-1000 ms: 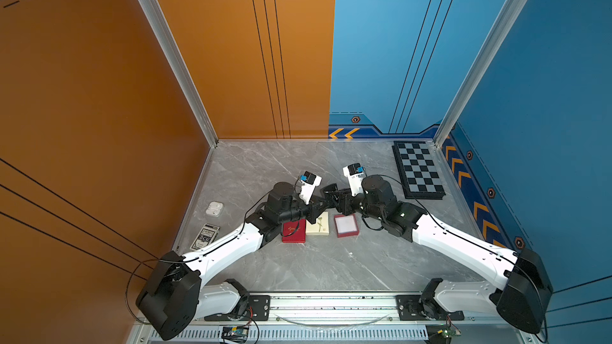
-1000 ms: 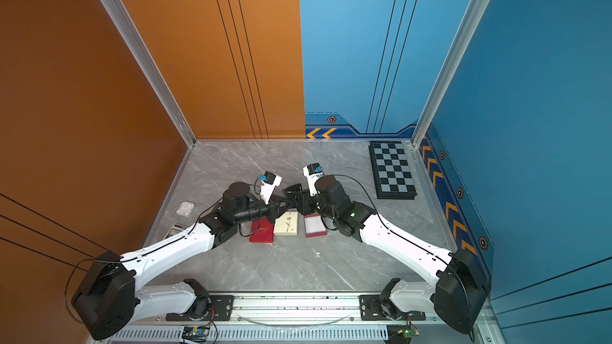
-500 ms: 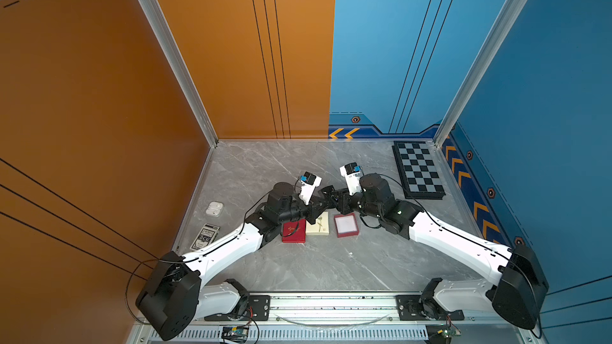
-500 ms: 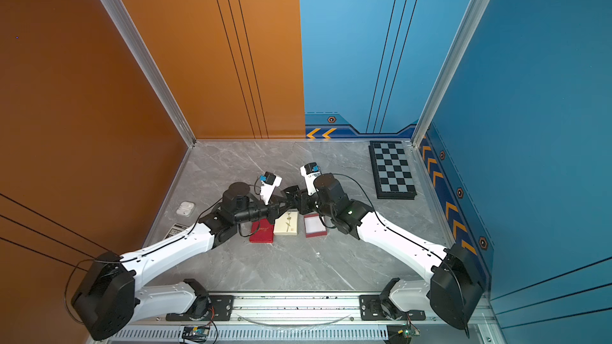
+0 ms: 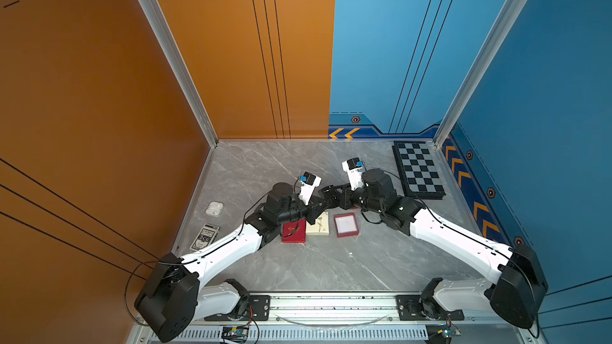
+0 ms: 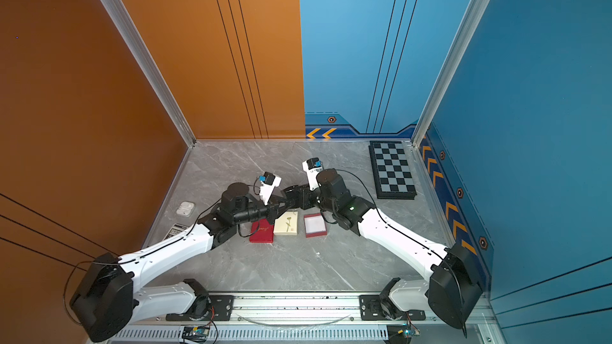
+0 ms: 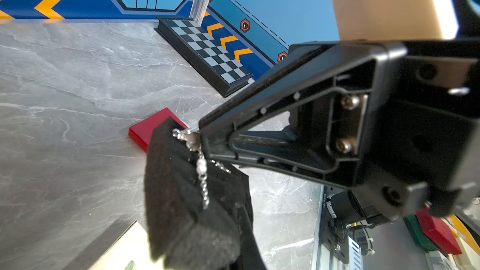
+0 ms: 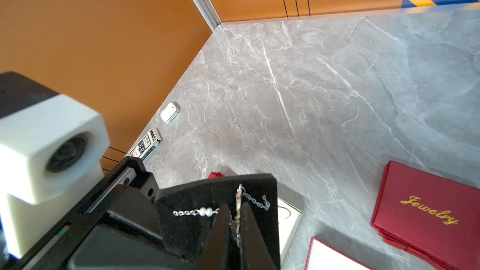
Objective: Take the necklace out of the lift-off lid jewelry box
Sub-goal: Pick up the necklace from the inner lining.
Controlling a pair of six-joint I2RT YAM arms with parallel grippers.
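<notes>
- Necklace [image 8: 202,211], a thin silver chain with two small pearls, is out of the box. It lies across a black foam pad [image 8: 192,201] held in the air above the tabletop [image 5: 298,269], at the lower centre of the right wrist frame.
- The left gripper [image 5: 318,207] has its fingers pressed together on one edge of the pad and holds it up near the middle of both top views.
- The right gripper [image 8: 237,220] meets it nose to nose. Its fingers [image 8: 253,240] are closing on the chain where it crosses the pad's far edge, and a strand shows between them.
- Under the two grippers, three things lie in a row on the tabletop: a red case, a cream card [image 5: 318,225], and the open red box base [image 5: 346,225] with its white lining; the red lid with gold "Jewelry" lettering lies behind the base, to its right.
- By my reading, the lid is off and the pad is lifted out, so the step in hand is freeing the chain from the pad.
- The next move calls for the right arm to draw away slowly while the left keeps the pad steady. A short tail of chain hangs past the pad's edge, and I cannot tell how the chain is fixed behind, so it may snag.
- A chessboard [image 5: 419,170] at the upper right of the tabletop, and an earbud case [image 5: 214,208] and a card deck [image 5: 205,236] at the left, lie well apart from the work.
</notes>
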